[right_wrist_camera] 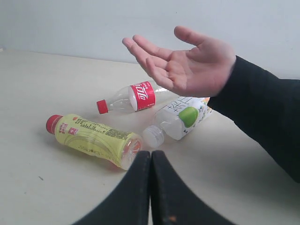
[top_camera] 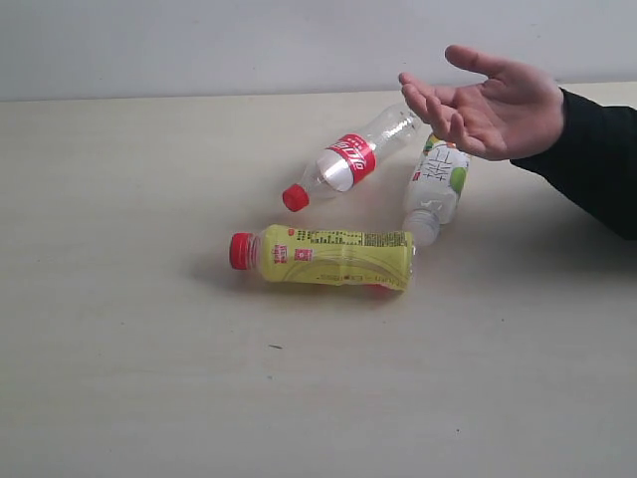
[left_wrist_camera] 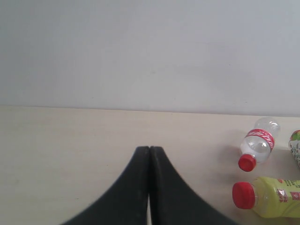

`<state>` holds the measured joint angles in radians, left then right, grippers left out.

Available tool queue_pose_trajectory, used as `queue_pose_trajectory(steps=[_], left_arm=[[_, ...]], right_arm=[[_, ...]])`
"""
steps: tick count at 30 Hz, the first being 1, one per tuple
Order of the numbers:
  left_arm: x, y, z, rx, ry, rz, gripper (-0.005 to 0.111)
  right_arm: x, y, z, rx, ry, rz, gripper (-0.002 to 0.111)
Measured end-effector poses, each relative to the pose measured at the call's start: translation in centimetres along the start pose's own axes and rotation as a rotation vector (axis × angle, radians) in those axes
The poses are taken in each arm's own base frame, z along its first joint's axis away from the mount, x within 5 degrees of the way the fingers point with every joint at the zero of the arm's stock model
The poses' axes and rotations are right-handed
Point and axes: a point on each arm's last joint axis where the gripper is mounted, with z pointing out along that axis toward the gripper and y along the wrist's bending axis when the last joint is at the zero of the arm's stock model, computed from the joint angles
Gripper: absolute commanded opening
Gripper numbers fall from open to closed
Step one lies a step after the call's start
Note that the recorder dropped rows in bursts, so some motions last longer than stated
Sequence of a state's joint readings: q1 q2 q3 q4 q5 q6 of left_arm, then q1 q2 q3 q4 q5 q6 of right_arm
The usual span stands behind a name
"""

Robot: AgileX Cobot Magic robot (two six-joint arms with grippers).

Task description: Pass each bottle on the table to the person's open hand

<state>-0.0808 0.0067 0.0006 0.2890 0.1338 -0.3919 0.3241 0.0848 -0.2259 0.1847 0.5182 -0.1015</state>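
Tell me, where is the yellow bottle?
The yellow bottle lies on its side near the middle of the exterior view, below the clear bottle, its base beside the cap of the whitish bottle.

Exterior view looks down across the table (top_camera: 119,378) — both low wrist views share the yellow bottle (right_wrist_camera: 93,138).

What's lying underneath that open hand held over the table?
A whitish bottle with a green-white label lies on its side below the hand, beside the clear red-capped bottle. The hand hides the whitish bottle's bottom end.
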Motion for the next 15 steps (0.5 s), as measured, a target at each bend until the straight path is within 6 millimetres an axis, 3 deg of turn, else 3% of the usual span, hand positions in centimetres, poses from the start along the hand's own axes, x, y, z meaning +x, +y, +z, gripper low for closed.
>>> queue_pose_trajectory(steps=[10, 15], left_arm=[[-0.2, -0.1, 0.0, 0.009, -0.019, -0.033, 0.0], [-2.2, -0.9, -0.3, 0.121, -0.234, -0.206, 0.0]], right_arm=[[0.0, 0.0, 0.0, 0.0, 0.0, 0.0, 0.0], [0.0, 0.0, 0.0, 0.0, 0.0, 0.0, 0.0]])
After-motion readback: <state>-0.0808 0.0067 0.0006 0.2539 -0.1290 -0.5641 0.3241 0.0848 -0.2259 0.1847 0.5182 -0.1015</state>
